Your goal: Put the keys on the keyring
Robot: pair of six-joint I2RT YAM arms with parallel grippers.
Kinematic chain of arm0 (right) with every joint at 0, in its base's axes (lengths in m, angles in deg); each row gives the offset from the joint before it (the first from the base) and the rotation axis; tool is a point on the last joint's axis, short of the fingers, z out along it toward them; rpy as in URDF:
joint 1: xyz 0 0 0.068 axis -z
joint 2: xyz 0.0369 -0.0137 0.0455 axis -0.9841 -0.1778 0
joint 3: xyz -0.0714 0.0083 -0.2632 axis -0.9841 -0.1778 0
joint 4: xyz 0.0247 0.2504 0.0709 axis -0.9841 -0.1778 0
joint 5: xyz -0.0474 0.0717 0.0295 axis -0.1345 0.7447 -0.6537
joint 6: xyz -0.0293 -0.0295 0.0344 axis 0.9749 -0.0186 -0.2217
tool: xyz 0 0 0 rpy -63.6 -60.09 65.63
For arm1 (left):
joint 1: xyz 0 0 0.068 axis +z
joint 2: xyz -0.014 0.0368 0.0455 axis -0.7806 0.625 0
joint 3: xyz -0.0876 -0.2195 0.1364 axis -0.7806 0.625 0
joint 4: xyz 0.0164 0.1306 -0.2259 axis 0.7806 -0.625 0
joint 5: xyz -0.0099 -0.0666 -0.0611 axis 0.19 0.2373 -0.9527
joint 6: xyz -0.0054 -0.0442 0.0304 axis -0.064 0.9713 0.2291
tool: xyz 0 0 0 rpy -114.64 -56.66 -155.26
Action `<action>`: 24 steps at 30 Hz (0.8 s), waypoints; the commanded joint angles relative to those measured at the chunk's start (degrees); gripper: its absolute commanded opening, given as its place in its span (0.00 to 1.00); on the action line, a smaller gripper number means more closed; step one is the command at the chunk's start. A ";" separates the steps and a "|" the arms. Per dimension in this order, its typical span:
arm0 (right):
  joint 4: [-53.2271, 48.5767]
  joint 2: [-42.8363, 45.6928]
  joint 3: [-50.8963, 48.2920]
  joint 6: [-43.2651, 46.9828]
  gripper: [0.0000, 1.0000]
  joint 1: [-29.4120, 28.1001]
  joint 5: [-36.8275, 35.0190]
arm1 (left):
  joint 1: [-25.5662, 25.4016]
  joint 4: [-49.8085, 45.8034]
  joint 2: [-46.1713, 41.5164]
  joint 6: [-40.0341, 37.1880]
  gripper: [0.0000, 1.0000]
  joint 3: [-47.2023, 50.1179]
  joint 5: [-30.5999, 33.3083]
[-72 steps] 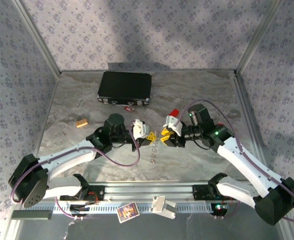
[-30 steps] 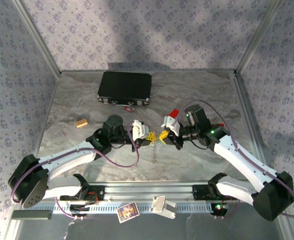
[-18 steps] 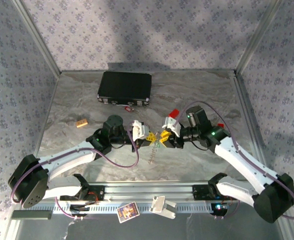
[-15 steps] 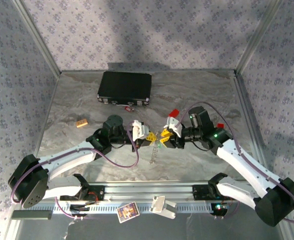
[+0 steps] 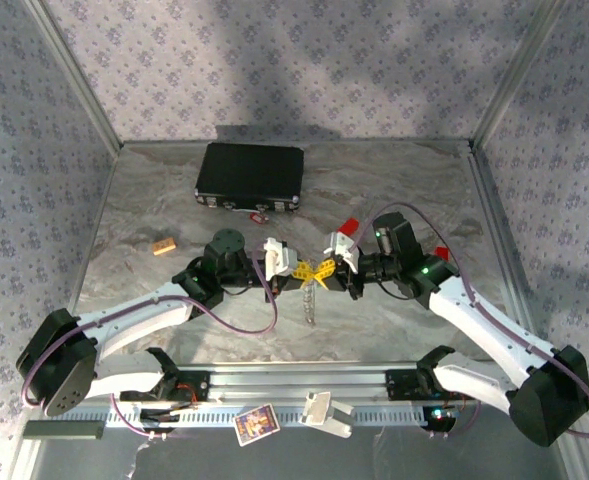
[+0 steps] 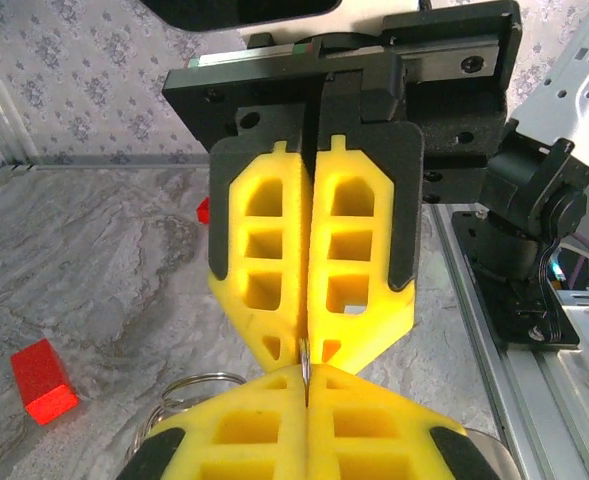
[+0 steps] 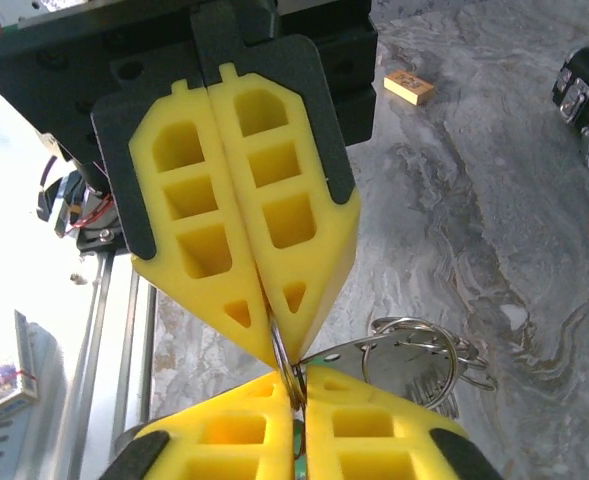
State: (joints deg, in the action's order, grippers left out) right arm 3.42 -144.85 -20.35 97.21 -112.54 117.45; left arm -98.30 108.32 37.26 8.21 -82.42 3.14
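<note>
My left gripper (image 5: 305,271) and right gripper (image 5: 325,272) meet tip to tip above the middle of the table. The left gripper (image 6: 304,388) is shut on a thin metal ring of the keyring (image 7: 286,352). Its silvery chain (image 5: 309,303) hangs down to the table. More rings and a flat silver plate (image 7: 411,352) dangle beside the tips. The right gripper (image 7: 295,388) is shut too, with the ring running into its jaws and a bit of the green key (image 7: 297,466) deep between its fingers. What looks like the red key (image 5: 258,214) lies by the black case.
A black case (image 5: 250,175) lies at the back of the table. A small wooden block (image 5: 164,245) sits left of the arms. A bright red block (image 5: 349,225) rests just behind the right gripper, and a small red piece (image 5: 440,252) beside the right arm.
My right gripper has closed in against the left one's tips, and the green bit seen between them half a second ago is now mostly covered. The left arm has held still.
</note>
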 commanded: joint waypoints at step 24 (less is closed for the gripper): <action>-20.16 -6.23 14.00 12.45 0.00 -8.62 -14.78 | -0.39 -24.47 1.94 -12.48 0.22 -11.36 1.12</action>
State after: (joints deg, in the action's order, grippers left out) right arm -15.49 -151.17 -9.05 108.29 -120.43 102.63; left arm -98.37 86.09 38.44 -2.09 -91.36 5.96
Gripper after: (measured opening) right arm 0.042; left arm 0.227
